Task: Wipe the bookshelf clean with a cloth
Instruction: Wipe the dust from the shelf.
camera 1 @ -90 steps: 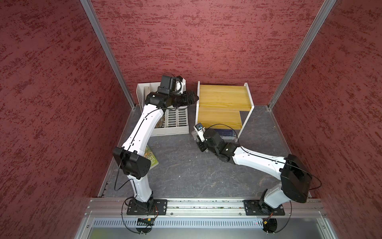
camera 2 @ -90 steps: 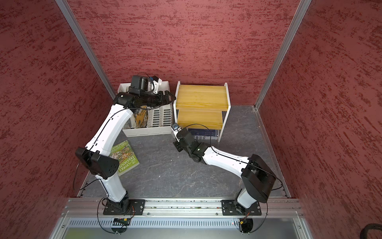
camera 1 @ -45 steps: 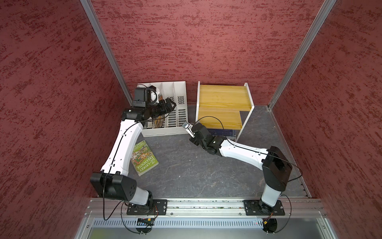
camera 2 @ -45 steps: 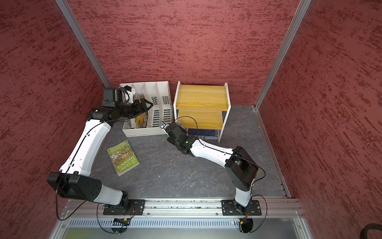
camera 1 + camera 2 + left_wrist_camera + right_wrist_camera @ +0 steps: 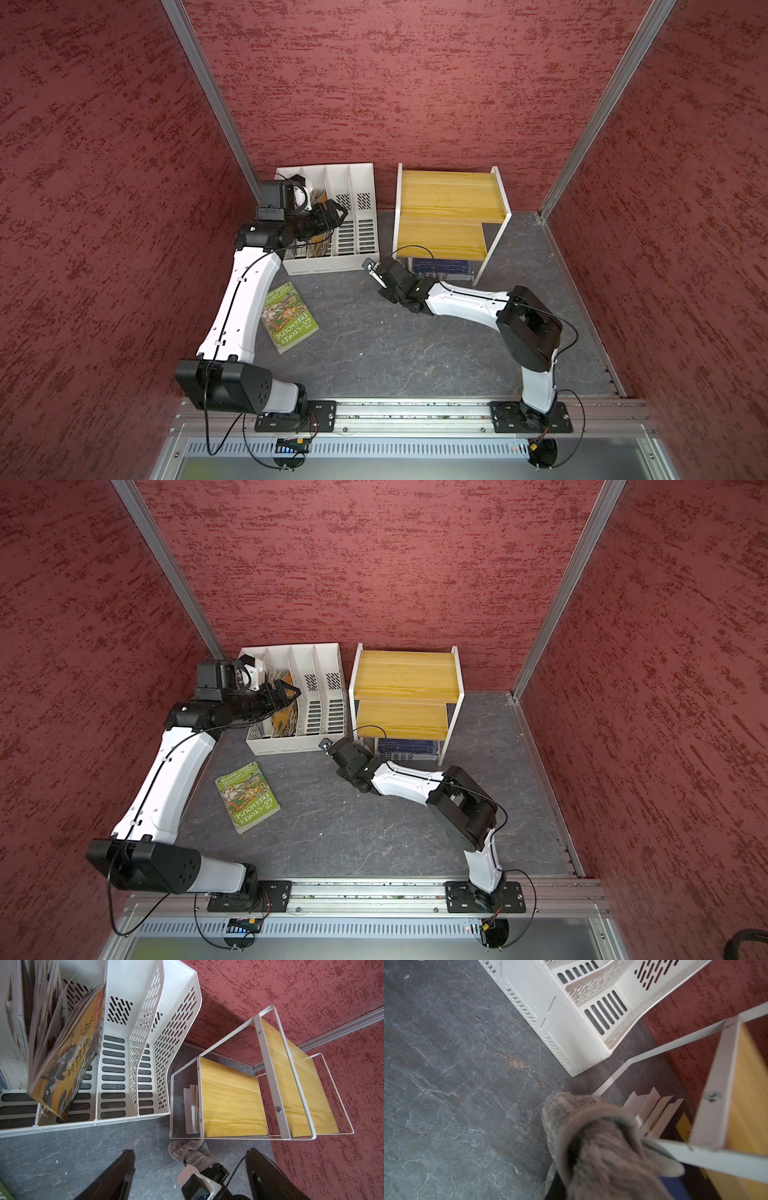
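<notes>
The right gripper (image 5: 212, 1167) is clamping tight on the cloth (image 5: 591, 1136), its fingers buried in the bunched grey-beige fabric. It is holding that bundle low over the table (image 5: 374, 345), right at the front corner of the bookshelf (image 5: 449, 208) on the side facing the file organizer (image 5: 332, 266). The cloth is sitting below the lower yellow board and crowding the shelf's thin white frame. Whether it is actually touching the frame, I cannot tell.

Over on the other side, the left gripper (image 5: 291, 690) is hovering with its fingers spread wide and gripping nothing, above the organizer.

Now the contents. The organizer is standing just beside the bookshelf, against the back wall. Its slot farthest from the shelf is carrying a pack of white pages (image 5: 12, 1032), edges up. The next slot, the one under the left gripper, is holding a yellow-orange book (image 5: 68, 1057) that is leaning at a tilt toward the divider, with more fanned pages behind it.

Under the bookshelf's lower board, blue-spined books (image 5: 409, 748) are sitting tucked in on the table, and their pale page ends are poking out toward the cloth in the right wrist view.

A green book (image 5: 247, 798) is lying flat, cover up, on the table in front of the organizer and apart from it.
</notes>
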Controlling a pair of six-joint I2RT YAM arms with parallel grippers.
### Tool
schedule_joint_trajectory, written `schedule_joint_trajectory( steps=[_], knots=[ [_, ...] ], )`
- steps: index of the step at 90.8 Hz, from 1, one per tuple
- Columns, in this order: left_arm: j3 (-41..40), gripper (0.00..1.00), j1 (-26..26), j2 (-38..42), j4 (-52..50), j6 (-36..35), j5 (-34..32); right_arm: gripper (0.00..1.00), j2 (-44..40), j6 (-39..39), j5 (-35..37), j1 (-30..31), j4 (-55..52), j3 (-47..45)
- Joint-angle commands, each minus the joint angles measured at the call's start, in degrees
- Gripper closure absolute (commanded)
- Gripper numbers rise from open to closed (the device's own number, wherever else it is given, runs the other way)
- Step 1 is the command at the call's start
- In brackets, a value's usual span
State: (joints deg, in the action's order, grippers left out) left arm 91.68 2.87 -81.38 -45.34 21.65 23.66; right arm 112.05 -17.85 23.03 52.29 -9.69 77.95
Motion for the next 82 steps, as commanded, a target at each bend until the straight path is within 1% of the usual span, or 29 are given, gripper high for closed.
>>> schedule_joint_trajectory(
  steps=[1,32,44,60,82],
  knots=[
    [0.25,0.14,-0.52,0.71,0.80,-0.20,0.69,1.00,1.08,2.63,-2.45,-0.04,-0.19,-0.53],
    [0.78,0.14,-0.75,0.54,0.61,-0.45,0.86,1.00,4.46,5.05,-4.83,0.00,-1.16,-0.75],
    [-0.37,0.14,-1.15,0.40,0.62,-0.90,0.52,1.00,1.87,5.05,-4.35,-0.04,-1.95,0.25],
    [-4.11,0.14,-1.84,-0.12,0.95,-1.54,-0.54,1.00,-3.56,4.15,-3.18,-0.01,-1.49,0.79],
    [-6.09,0.14,-1.82,-0.87,1.41,-1.77,-0.46,1.00,-5.65,2.89,-0.18,0.00,-1.46,1.83]
  ],
)
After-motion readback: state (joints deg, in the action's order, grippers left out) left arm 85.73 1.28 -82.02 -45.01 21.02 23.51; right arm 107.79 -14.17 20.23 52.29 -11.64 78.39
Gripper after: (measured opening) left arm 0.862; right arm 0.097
